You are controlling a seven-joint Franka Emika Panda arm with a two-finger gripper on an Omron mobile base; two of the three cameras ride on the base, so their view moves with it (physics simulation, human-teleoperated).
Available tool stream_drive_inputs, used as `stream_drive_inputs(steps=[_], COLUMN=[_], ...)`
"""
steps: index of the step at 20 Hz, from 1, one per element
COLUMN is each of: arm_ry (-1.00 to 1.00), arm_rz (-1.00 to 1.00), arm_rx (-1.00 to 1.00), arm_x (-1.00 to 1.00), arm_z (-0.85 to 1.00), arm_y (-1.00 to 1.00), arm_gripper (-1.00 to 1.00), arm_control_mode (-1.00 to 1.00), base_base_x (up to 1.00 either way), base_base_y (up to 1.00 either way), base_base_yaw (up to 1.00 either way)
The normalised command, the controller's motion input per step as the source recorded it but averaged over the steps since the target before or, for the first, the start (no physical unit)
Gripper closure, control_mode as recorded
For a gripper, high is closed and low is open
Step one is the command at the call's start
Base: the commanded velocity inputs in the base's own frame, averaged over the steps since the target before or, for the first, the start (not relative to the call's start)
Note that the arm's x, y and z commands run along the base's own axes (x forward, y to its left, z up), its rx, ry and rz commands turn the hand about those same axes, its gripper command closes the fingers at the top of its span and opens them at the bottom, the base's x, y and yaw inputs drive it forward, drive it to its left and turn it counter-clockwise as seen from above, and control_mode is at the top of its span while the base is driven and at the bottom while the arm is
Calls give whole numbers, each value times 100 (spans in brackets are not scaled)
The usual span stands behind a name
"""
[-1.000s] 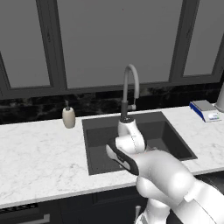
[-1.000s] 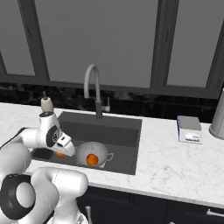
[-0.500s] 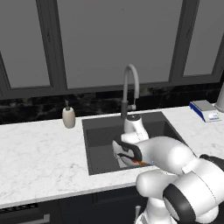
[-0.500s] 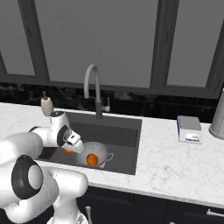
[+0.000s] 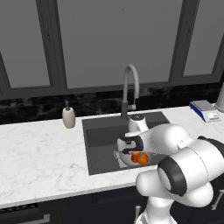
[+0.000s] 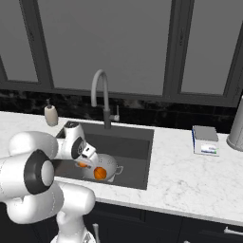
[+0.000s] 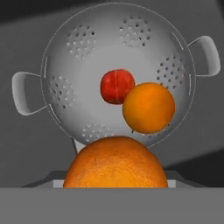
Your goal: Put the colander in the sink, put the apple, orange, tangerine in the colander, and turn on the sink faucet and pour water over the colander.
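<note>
The silver colander (image 7: pixel 87 52) sits on the floor of the dark sink (image 5: pixel 100 135), toward its front. Inside it lie the red apple (image 7: pixel 117 86) and the bright orange (image 7: pixel 148 108), touching each other. My gripper (image 6: pixel 84 163) hangs just above the colander's rim (image 6: pixel 110 163), shut on the tangerine (image 7: pixel 115 164). The tangerine hides my fingertips in the hand view. In the left base view the gripper (image 5: pixel 127 149) is over the colander (image 5: pixel 120 157), with the apple (image 5: pixel 134 157) and orange (image 5: pixel 143 159) beside it. The gooseneck faucet (image 5: pixel 130 83) stands behind the basin; no water shows.
A cream soap bottle (image 5: pixel 68 117) stands on the marble counter left of the sink. A flat scale-like box (image 6: pixel 205 140) and a metal pot (image 6: pixel 237 128) are on the right counter. Dark windows rise behind the faucet (image 6: pixel 98 85).
My arm has carried the tangerine from the left side of the basin to just over the colander. The apple and orange have stayed put.
</note>
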Motion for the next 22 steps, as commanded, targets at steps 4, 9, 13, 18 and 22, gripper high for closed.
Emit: stream_drive_inputs(steps=[4,9,13,18,22], arm_ry=[0,0,0,0,0], arm_rz=[-1,0,0,-1,-1], arm_rx=[0,0,0,0,0], arm_x=[3,3,15,22,25], arm_z=[-36,-29,-12,0,0], arm_y=[0,0,0,-5,-8], arm_gripper=[100,100,100,100,100], arm_control_mode=[-100,-100,-100,-100,-100], base_base_x=[0,0,0,0,0], base_base_y=[0,0,0,0,0], base_base_yaw=[0,0,0,0,0])
